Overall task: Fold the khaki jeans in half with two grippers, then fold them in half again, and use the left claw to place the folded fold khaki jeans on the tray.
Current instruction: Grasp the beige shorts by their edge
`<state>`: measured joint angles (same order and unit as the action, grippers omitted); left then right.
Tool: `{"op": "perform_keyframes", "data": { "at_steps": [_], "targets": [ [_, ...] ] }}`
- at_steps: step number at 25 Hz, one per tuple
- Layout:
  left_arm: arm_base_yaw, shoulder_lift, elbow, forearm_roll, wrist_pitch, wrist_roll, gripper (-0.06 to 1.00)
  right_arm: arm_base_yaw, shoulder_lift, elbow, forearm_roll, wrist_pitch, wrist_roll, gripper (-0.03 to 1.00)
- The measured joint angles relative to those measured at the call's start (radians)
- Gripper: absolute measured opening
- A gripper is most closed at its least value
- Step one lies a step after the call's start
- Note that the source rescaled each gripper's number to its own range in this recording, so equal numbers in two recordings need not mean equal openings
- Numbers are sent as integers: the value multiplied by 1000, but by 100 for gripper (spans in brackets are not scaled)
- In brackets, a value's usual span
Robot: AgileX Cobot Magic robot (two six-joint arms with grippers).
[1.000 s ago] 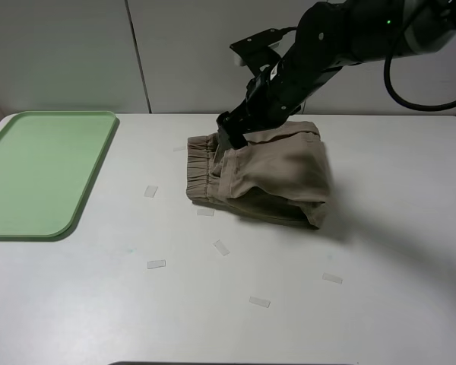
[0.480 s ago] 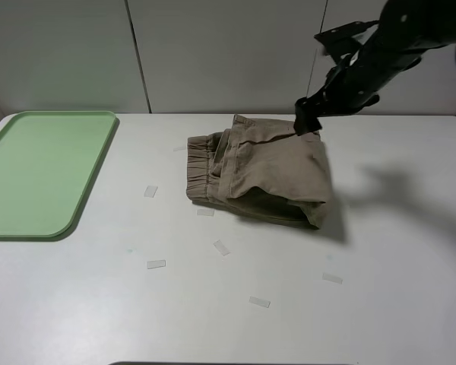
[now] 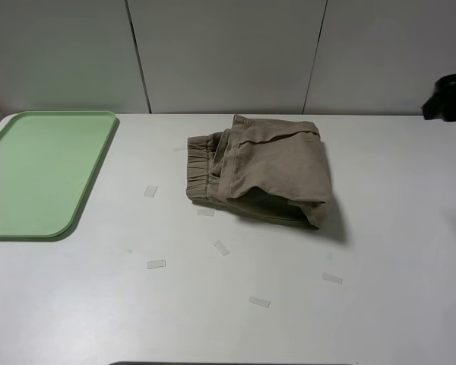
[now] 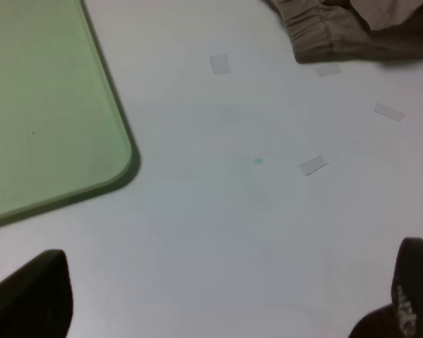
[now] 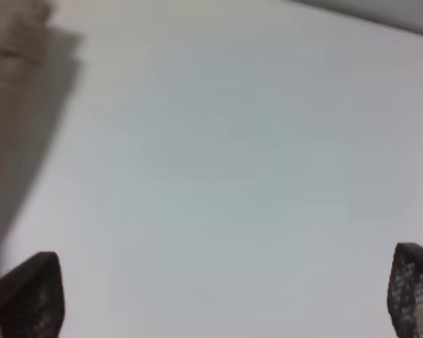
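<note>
The khaki jeans [image 3: 262,171] lie folded into a thick bundle on the white table, waistband toward the left, touched by neither gripper. The pale-green tray [image 3: 38,171] sits at the far left with nothing in it. The left gripper [image 4: 218,303] is open, hovering over bare table between the tray [image 4: 42,105] and the jeans [image 4: 338,32]; it is out of the exterior view. The right gripper [image 5: 222,292] is open and empty over bare table, with the jeans' edge [image 5: 7,42] off to one side. Only a black part of the right arm [image 3: 447,99] shows at the far right edge.
Several small translucent tape pieces lie on the table in front of the jeans, such as one [image 3: 156,265] and another [image 3: 259,302]. A grey panelled wall [image 3: 228,53] runs behind the table.
The right gripper has let go of the jeans' top layer and pulled away to the far right, almost out of the exterior view. The jeans stay folded where they were.
</note>
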<state>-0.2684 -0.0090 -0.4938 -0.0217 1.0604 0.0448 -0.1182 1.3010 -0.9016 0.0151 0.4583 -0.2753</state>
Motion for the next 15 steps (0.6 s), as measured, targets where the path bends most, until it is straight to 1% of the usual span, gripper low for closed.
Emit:
{"op": "perform_keyframes", "data": {
  "at_steps": [2,4,10,15],
  "targets": [
    [0,0,0,0,0,0,100,-39,-105,37,7,1,0,99],
    [0,0,0,0,0,0,100,-52,-200,53,14,25,-1,99],
    [0,0,0,0,0,0,100,-52,-485,60,35,155,-1,99],
    [0,0,0,0,0,0,100,-52,-674,60,70,273,-12,99]
  ]
}}
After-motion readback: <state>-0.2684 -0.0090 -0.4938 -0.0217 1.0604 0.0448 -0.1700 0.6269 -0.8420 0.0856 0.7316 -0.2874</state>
